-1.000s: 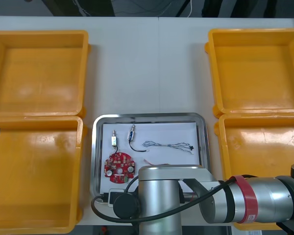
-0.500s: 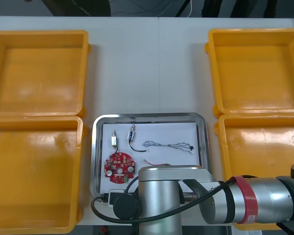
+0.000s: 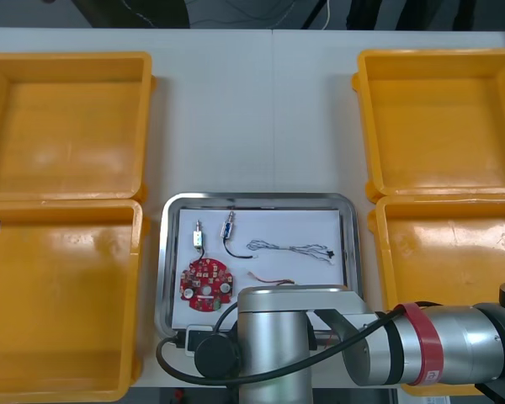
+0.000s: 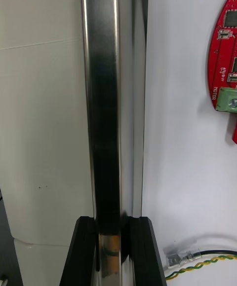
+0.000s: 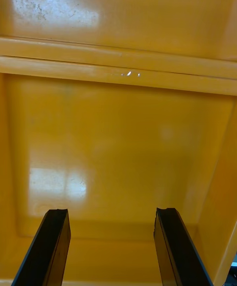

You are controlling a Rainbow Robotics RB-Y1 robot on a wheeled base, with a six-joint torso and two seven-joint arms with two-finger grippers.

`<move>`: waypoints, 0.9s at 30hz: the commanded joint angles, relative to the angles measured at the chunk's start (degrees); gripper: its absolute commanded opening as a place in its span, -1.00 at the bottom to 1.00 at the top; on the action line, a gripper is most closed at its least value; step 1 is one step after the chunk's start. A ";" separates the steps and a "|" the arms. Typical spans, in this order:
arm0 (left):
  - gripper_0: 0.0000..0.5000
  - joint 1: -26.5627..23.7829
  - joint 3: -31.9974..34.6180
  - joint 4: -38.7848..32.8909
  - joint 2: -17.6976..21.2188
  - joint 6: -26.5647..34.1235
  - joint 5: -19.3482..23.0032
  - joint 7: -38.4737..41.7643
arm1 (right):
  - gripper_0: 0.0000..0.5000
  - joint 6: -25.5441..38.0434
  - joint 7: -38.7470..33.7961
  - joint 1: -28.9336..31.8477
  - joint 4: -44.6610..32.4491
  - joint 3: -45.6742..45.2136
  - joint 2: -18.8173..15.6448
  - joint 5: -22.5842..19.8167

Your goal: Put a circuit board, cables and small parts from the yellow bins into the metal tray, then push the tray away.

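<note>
1. Front view: the metal tray [image 3: 164, 252] sits on the worktop [image 3: 252, 109] between the yellow bins [image 3: 63, 126]. It holds a red circuit board [image 3: 204, 282], blue and white cable [image 3: 290, 249], red and yellow cable [image 3: 269, 278] and two small metal parts [image 3: 197, 236]. The bins look empty, so I judge loading done.
2. Right wrist view: my right end effector [image 4: 112, 251] is clenched on the metal tray, its rim pinched between the fingers. The board and the red and yellow cable lie just inside. The push away is not yet done.
3. Left wrist view: my left end effector [image 5: 112, 213] is released, fingers apart, idle over one of the yellow bins.
</note>
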 commanded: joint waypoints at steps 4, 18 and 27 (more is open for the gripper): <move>1.00 0.82 1.60 -1.69 2.62 0.36 -0.53 -4.88 | -0.83 -0.39 -1.66 0.70 -3.15 2.16 0.36 2.07; 1.00 0.82 1.60 -1.69 2.62 0.36 -0.53 -4.88 | -0.83 -1.79 -1.66 -2.46 -3.24 2.60 -1.93 2.07; 1.00 0.82 1.60 -1.69 2.62 0.36 -0.53 -4.88 | -0.83 -3.11 -1.75 -5.98 -3.15 2.60 -3.69 2.15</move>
